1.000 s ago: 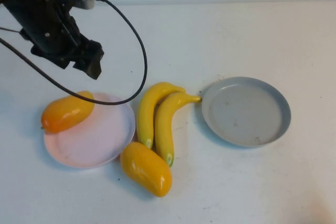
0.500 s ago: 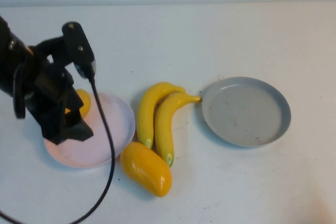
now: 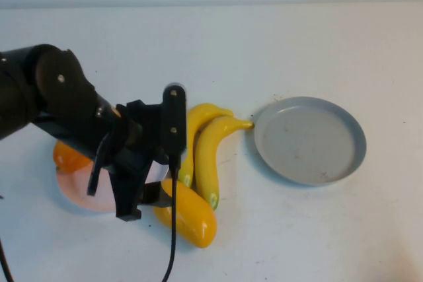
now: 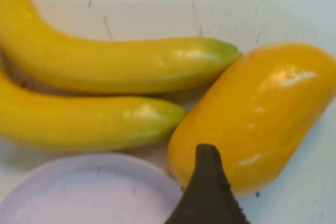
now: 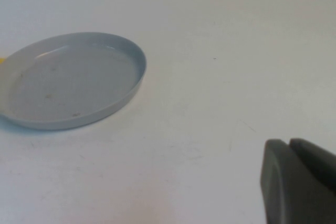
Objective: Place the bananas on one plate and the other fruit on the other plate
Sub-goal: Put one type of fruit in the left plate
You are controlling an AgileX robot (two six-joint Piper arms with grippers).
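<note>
Two yellow bananas [image 3: 210,153] lie side by side on the table between the plates; they also show in the left wrist view [image 4: 105,66]. The orange mango-like fruit [image 3: 65,155] lies on the pale pink plate [image 3: 78,193], mostly hidden by my left arm. The golden yellow fruit [image 3: 190,216] lies on the table by the pink plate's rim and the banana tips. My left gripper [image 3: 142,196] is open, low at this fruit's left end; one finger [image 4: 207,187] shows against the fruit [image 4: 257,114]. The blue-grey plate [image 3: 310,140] is empty. My right gripper [image 5: 289,153] is shut, near the blue-grey plate [image 5: 68,82].
The left arm's black cable [image 3: 173,229] hangs down in front of the golden fruit. The pink plate's rim [image 4: 89,187] lies right beside the finger. Bare white table lies behind and to the right of the plates.
My left arm has swung from the back left, across the pink plate, down to the golden yellow fruit. The fruits and both plates have not moved.
</note>
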